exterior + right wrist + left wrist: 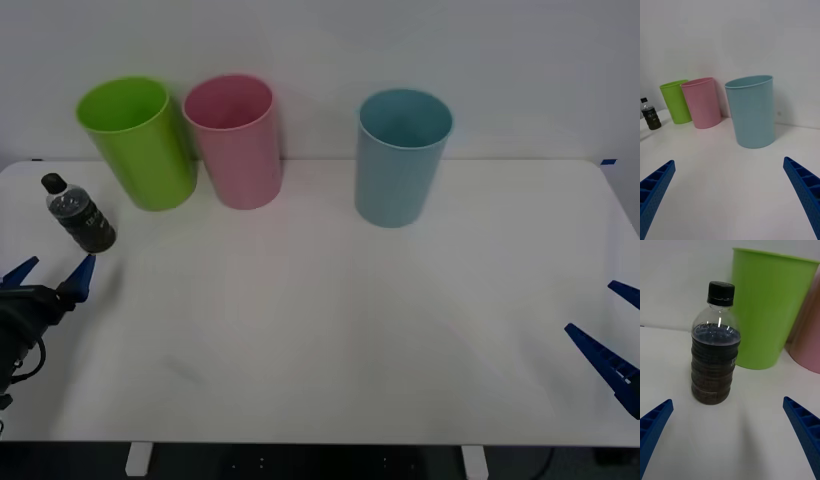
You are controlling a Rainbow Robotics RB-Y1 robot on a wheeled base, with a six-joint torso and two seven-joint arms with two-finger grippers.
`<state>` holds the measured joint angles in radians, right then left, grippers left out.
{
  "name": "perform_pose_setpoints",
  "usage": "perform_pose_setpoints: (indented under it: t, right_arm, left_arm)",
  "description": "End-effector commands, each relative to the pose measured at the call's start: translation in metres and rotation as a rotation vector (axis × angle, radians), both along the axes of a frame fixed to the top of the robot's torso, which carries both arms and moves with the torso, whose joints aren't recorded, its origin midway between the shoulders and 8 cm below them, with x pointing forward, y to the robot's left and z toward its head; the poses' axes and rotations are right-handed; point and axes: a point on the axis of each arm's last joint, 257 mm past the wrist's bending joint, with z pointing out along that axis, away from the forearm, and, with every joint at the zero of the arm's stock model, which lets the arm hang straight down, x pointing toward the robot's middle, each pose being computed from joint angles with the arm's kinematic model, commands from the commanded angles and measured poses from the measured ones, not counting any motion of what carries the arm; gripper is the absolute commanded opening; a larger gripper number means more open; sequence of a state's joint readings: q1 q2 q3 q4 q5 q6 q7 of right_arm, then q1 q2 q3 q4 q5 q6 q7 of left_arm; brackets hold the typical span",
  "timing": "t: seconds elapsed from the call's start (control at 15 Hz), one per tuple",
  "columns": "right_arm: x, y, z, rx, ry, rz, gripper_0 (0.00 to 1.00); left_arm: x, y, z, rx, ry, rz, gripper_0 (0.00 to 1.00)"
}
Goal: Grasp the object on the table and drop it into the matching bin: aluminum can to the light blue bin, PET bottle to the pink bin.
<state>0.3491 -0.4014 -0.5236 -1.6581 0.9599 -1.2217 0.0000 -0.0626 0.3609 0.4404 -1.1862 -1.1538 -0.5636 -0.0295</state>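
A small dark PET bottle with a clear shoulder and black cap stands upright on the white table at the far left. My left gripper is open just in front of it, fingers apart and not touching it. The pink bin stands at the back, left of centre. The light blue bin stands to its right. At the table's right front edge my right gripper is open and holds nothing.
A lime green bin stands just behind and right of the bottle, close to the pink bin. A plain white wall runs behind the table.
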Motion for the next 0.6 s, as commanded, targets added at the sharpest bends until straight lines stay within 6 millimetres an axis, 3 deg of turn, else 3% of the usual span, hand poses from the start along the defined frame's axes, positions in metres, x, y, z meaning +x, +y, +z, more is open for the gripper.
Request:
perform_pose_setpoints:
  t: [0.07, 0.6]
  right_arm:
    - [0.0, 0.0, 0.0, 0.0, 0.0, 0.0, 1.0]
    - [0.0, 0.0, 0.0, 0.0, 0.0, 0.0, 1.0]
  left_arm:
    - [0.019, 0.001, -0.001, 0.006, 0.011, 0.012, 1.0]
    - [0.063, 0.008, 0.004, 0.039, 0.038, 0.077, 1.0]
